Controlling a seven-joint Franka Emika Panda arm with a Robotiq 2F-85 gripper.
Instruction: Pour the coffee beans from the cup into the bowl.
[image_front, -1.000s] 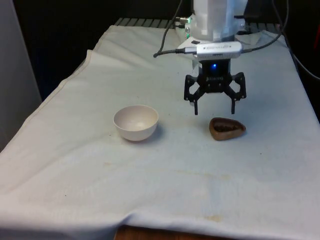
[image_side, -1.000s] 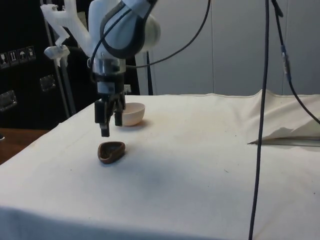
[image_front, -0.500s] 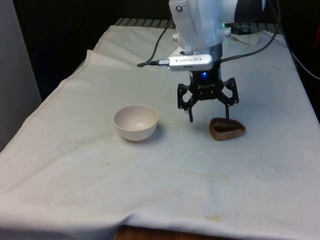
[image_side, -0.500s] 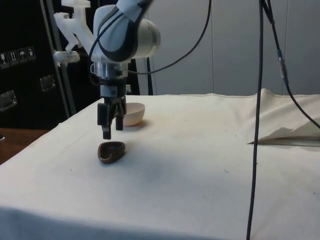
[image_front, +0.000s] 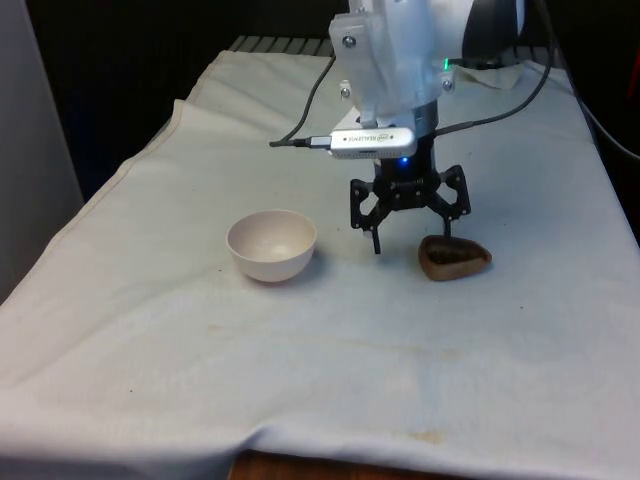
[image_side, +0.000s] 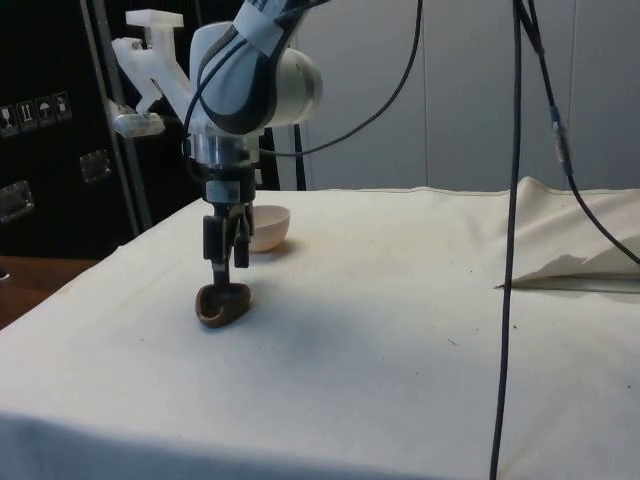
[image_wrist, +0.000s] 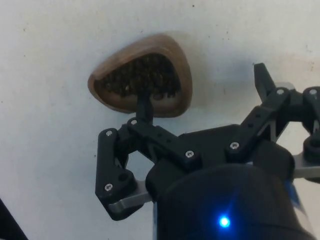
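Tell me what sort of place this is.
Probably a robotics lab: a table under a white cloth, black curtains behind, hanging cables, and a gripper over a cup near a bowl.

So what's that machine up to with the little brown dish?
The robot's gripper hangs with its jaws open at the brown wooden cup of coffee beans, one finger dipping over the cup's rim. The cup sits on the white cloth, not yet grasped. The cream bowl, where the beans should go, waits empty off to the front view's left.
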